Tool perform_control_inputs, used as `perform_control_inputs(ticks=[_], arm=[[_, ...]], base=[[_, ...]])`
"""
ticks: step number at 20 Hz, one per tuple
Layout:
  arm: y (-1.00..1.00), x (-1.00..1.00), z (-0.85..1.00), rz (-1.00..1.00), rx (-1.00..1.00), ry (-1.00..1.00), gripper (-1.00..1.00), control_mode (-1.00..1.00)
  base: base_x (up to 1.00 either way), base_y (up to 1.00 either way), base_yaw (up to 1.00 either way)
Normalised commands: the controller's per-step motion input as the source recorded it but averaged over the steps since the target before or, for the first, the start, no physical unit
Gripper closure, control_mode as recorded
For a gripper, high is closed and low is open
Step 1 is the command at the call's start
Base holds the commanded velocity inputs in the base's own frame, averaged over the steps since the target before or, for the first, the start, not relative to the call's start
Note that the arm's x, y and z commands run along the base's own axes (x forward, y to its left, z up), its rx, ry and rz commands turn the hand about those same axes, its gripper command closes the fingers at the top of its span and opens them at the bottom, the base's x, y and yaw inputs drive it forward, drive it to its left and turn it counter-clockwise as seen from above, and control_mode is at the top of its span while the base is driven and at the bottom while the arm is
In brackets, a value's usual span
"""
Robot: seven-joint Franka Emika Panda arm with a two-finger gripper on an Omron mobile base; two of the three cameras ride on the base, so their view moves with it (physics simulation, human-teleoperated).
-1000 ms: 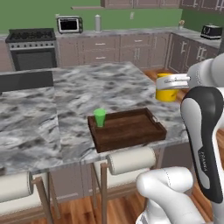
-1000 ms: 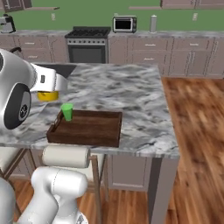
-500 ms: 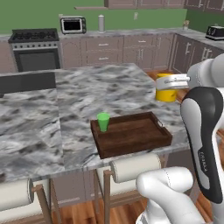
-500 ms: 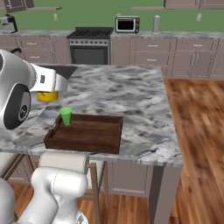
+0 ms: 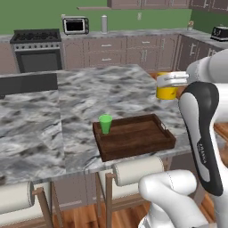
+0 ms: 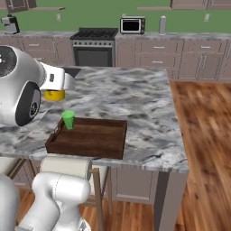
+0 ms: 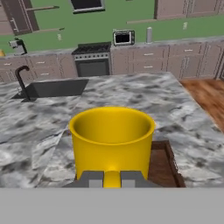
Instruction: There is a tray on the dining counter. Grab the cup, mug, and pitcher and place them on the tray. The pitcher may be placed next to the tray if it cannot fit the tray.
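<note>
The base has driven nearer over the last second, so the tray (image 5: 133,137) now sits larger and closer below the arm, while the gripper (image 7: 112,178) stays clenched on the handle of the mug (image 7: 112,142), carried high above the counter (image 5: 53,120) by the tray's right end. With the cup (image 5: 105,124) already in the tray's far left corner, the mug looks about ready to lower. Nothing blocks the open tray floor; stove (image 6: 94,47), microwave (image 6: 132,25) and sink (image 7: 52,88) stand well apart.
</note>
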Motion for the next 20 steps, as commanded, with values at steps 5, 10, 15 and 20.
perform_control_inputs(ticks=[5,10,15,20], arm=[[-0.19,0.84,-0.25,0.10,0.00,0.01,1.00,-1.00],[-0.08,0.51,-0.54,0.21,0.00,0.03,1.00,-1.00],[0.00,0.29,-0.54,0.22,0.00,0.00,1.00,-1.00],[0.00,0.11,-0.48,0.20,-0.01,0.00,1.00,-1.00]], base=[[0.00,0.00,0.00],[0.00,0.00,0.00],[0.00,0.00,0.00],[0.00,0.00,0.00]])
